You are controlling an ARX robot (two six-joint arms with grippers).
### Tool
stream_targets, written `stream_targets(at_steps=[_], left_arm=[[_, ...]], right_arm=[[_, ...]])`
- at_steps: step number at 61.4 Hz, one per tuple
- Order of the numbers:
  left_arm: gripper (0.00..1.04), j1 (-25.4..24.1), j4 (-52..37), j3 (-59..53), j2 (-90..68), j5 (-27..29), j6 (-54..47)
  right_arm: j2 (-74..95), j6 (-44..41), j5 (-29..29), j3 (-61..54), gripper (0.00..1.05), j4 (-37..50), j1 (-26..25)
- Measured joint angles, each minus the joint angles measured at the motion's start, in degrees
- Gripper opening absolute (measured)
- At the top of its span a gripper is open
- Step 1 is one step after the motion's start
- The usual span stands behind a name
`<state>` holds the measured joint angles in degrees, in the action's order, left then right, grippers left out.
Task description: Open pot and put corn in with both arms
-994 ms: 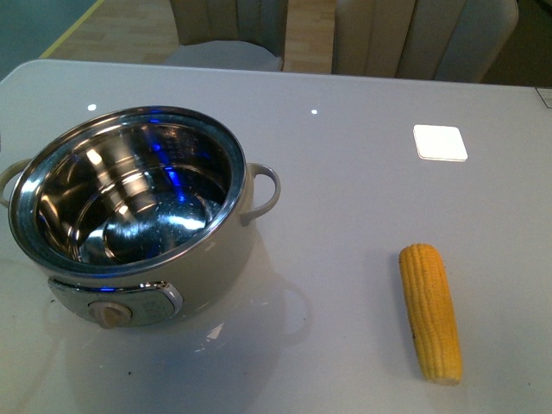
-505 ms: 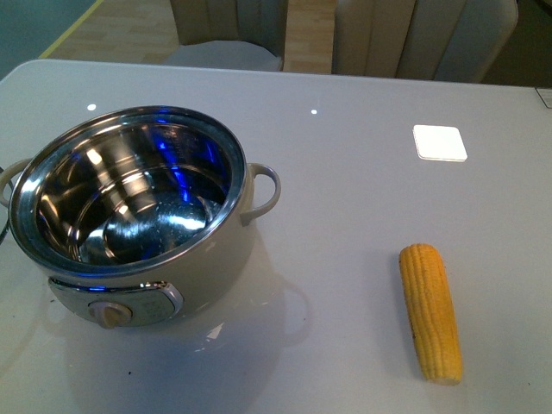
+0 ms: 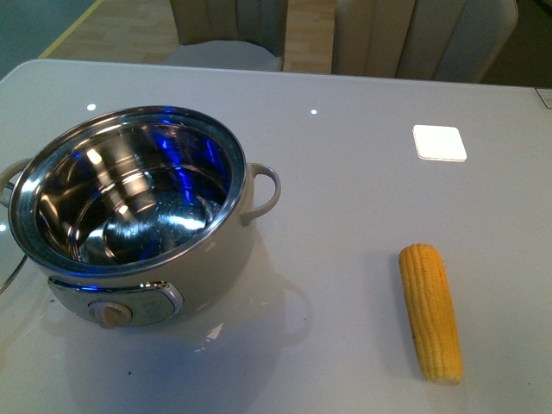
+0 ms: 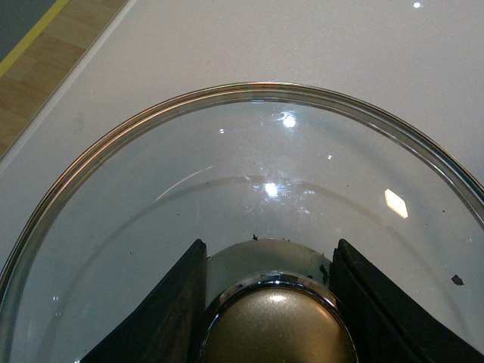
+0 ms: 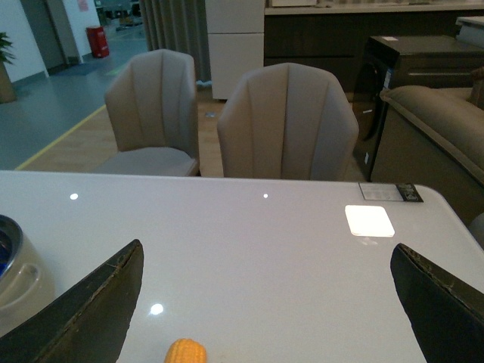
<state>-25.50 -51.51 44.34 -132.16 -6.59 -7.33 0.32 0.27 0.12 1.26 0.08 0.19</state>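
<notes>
Corn cob (image 3: 430,312) lying on the table (image 3: 345,172), pot (image 3: 129,207) standing open.

The cob is resting at about 4 o'clock in the front view, well apart from the pot at 9 o'clock. Its long axis is running roughly 12 to 6, with the rounded end pointing away and the near end leaning slightly toward 5. The left gripper (image 4: 269,243) is clamping its fingers (image 4: 178,302) on either side of the lid knob (image 4: 276,325) of the glass lid (image 4: 249,159). The lid's near part is getting cut off there. The right gripper (image 5: 266,249) is hanging over the table with its fingers spread wide, and only the cob's tip is showing at that picture's edge.
</notes>
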Motion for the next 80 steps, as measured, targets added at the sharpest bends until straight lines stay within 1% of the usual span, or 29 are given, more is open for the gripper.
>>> stream_targets(at_steps=[21,49,54,60,67,72,73,75,77,79,80], left_arm=[[0.44,-0.5,-2.1,2.1,-4.1,-1.2,0.2],[0.44,-1.0,-1.7,2.9,-6.0,-1.2,0.5],[0.57,-1.0,-1.7,3.1,-6.0,-1.3,0.5],[0.57,-1.1,-1.5,3.5,-6.0,-1.3,0.6],[0.62,-1.1,-1.0,3.6,-6.0,-1.2,0.6],[0.77,-1.2,-0.6,3.6,-5.9,-1.1,0.6],[0.82,-1.2,-0.4,3.5,-5.7,-1.1,0.6],[0.89,-1.2,0.0,3.5,-5.3,-1.1,0.7],[0.94,-1.2,0.2,3.4,-4.6,-1.2,0.8],[0.98,-1.3,0.5,3.2,-3.8,-1.2,0.9],[0.98,-1.3,0.7,3.1,-3.5,-1.2,1.0]], right_arm=[[0.0,0.0,0.0,0.0,0.96,0.0,0.0],[0.0,0.0,0.0,0.0,0.96,0.0,0.0],[0.0,0.0,0.0,0.0,0.96,0.0,0.0],[0.0,0.0,0.0,0.0,0.96,0.0,0.0],[0.0,0.0,0.0,0.0,0.96,0.0,0.0],[0.0,0.0,0.0,0.0,0.96,0.0,0.0],[0.0,0.0,0.0,0.0,0.96,0.0,0.0],[0.0,0.0,0.0,0.0,0.96,0.0,0.0],[0.0,0.0,0.0,0.0,0.96,0.0,0.0],[0.0,0.0,0.0,0.0,0.96,0.0,0.0],[0.0,0.0,0.0,0.0,0.96,0.0,0.0]])
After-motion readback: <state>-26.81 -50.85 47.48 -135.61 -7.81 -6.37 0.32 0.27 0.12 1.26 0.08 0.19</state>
